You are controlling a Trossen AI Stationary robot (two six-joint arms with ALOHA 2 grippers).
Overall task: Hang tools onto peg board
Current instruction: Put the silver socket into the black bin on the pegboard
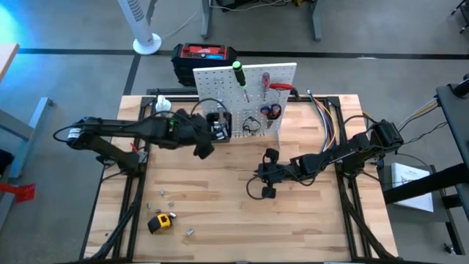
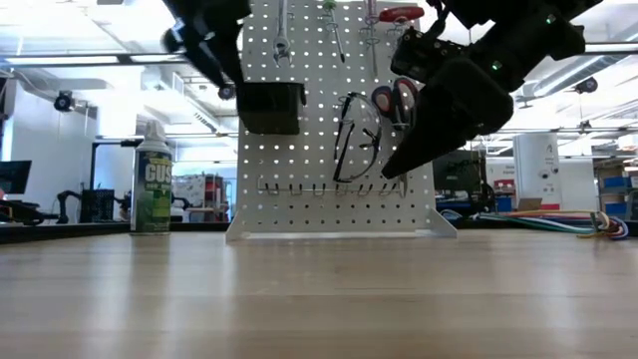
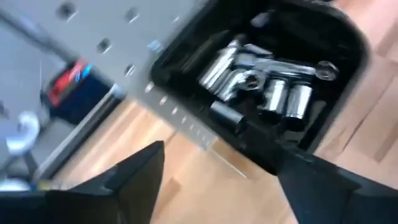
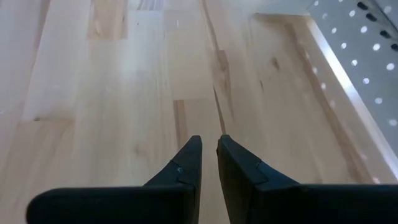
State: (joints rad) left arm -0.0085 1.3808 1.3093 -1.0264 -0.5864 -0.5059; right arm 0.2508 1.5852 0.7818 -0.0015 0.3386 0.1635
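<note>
The white peg board (image 1: 249,95) stands upright at the table's far middle. On it hang a green-handled screwdriver (image 1: 239,75), a red-handled screwdriver (image 1: 265,81), scissors (image 1: 281,88) and black-framed glasses (image 2: 354,140). A small black bin (image 3: 261,93) on its front holds silver sockets (image 3: 267,81). A yellow tape measure (image 1: 161,222) lies near the table's front left. My left gripper (image 3: 221,150) is open and empty just in front of the bin. My right gripper (image 4: 209,142) is shut and empty, above bare table in front of the board.
A green-labelled bottle (image 2: 153,189) stands left of the board. A red-and-black box (image 1: 205,55) sits behind the board, off the table. Small metal bits (image 1: 163,193) lie near the tape measure. Coloured cables (image 1: 326,121) run along the table's right side.
</note>
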